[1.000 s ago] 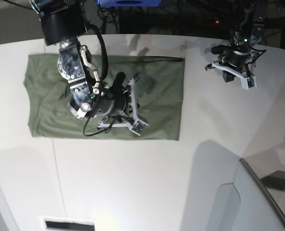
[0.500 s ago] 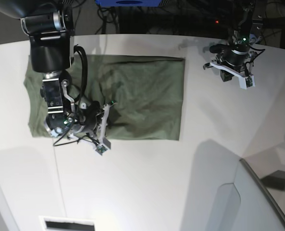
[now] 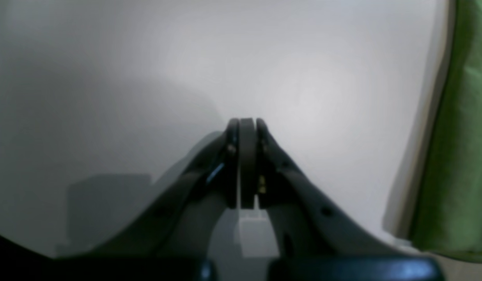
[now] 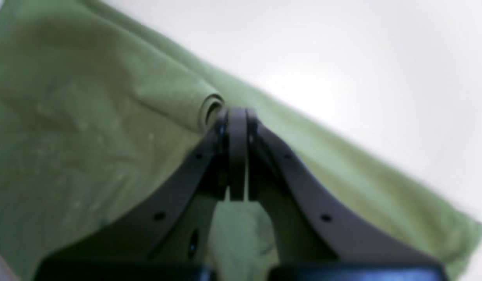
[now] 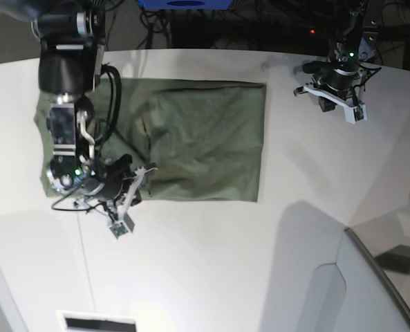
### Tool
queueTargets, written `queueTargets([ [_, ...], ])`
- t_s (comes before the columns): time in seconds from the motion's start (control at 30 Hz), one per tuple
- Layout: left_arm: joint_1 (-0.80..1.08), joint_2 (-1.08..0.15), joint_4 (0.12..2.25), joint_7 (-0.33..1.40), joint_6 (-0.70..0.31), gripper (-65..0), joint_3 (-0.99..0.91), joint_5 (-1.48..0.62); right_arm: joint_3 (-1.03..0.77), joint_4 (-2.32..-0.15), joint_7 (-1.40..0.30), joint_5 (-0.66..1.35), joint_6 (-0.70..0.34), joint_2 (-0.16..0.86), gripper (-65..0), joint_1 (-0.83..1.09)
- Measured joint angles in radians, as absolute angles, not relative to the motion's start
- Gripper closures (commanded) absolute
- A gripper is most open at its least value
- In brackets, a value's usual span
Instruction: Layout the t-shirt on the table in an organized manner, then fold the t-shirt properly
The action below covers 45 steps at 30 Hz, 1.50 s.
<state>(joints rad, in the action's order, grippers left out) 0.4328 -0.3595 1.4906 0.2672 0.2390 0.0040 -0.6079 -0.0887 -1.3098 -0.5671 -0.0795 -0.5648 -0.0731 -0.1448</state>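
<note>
The olive-green t-shirt [image 5: 205, 138] lies spread as a rough rectangle on the white table [image 5: 211, 263], toward its far left. My right gripper [image 5: 144, 173] is shut and low over the shirt's near edge. In the right wrist view its tips [image 4: 235, 115] touch a rolled fold of the t-shirt [image 4: 89, 117]; the roll sits beside the fingers, not visibly between them. My left gripper [image 5: 322, 93] hovers shut and empty above bare table at the far right. In the left wrist view the left gripper [image 3: 247, 123] has the t-shirt [image 3: 459, 156] off to its right.
A pale grey panel [image 5: 377, 283] rises at the near right corner. A white box [image 5: 97, 321] sits at the bottom edge. Dark cables and gear [image 5: 191, 21] crowd behind the table's far curved edge. A thin seam [image 5: 80, 242] runs down the tabletop.
The right arm has swept from the middle of the shirt leftward and toward the near edge, staying shut. Wrinkles inside the shirt have shifted; its outline is unchanged. The left arm barely moved.
</note>
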Motion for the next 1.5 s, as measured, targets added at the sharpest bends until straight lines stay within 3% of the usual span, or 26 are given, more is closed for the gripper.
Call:
queueTargets([
  [0.17,0.456,-0.376,1.49,0.263,0.233,0.0,-0.041,-0.612,0.039,-1.588,-0.808,-0.082,-0.564,-0.071,0.0,0.043],
  [0.37,0.467,-0.387,1.49,0.261,0.211,0.0,-0.13,-0.608,0.077,-1.643,-0.806,-0.076,-0.573,-0.113,0.0,0.197],
  [0.47,0.466,-0.376,1.499,0.258,0.157,0.0,-0.137,-0.608,0.07,-1.627,-0.805,-0.052,-0.565,-0.11,0.0,0.215],
  [0.87,0.458,-0.374,1.491,0.261,0.157,0.0,-0.142,-0.608,0.006,-1.506,-0.787,0.039,-0.558,-0.104,0.0,0.268],
  [0.97,0.458,-0.374,1.49,0.26,0.16,0.0,-0.144,-0.607,0.009,-1.568,-0.799,0.035,-0.495,-0.108,0.0,0.297],
  [1.17,0.457,-0.371,1.495,0.263,0.15,0.0,-0.131,-0.607,-0.065,-1.838,-0.812,0.061,-0.49,-0.08,-0.5,0.327],
  [1.23,0.457,-0.367,1.496,0.265,0.106,0.0,-0.133,-0.607,-0.165,-1.879,-0.854,0.05,-0.487,-0.074,-5.3,0.298],
  [1.3,0.457,-0.353,1.496,0.258,0.052,0.0,-0.142,-0.607,-0.276,-1.869,-0.952,0.04,-0.487,-0.066,-15.2,0.245],
  [1.37,0.452,-0.338,1.494,0.261,0.044,0.0,-0.142,-0.608,-0.379,-1.836,-0.988,0.029,-0.514,-0.058,-29.1,0.187],
  [1.5,0.455,-0.342,1.493,0.263,0.037,0.0,-0.135,-0.607,-0.594,-1.758,-1.05,0.05,-0.709,-0.07,-62.1,0.076],
])
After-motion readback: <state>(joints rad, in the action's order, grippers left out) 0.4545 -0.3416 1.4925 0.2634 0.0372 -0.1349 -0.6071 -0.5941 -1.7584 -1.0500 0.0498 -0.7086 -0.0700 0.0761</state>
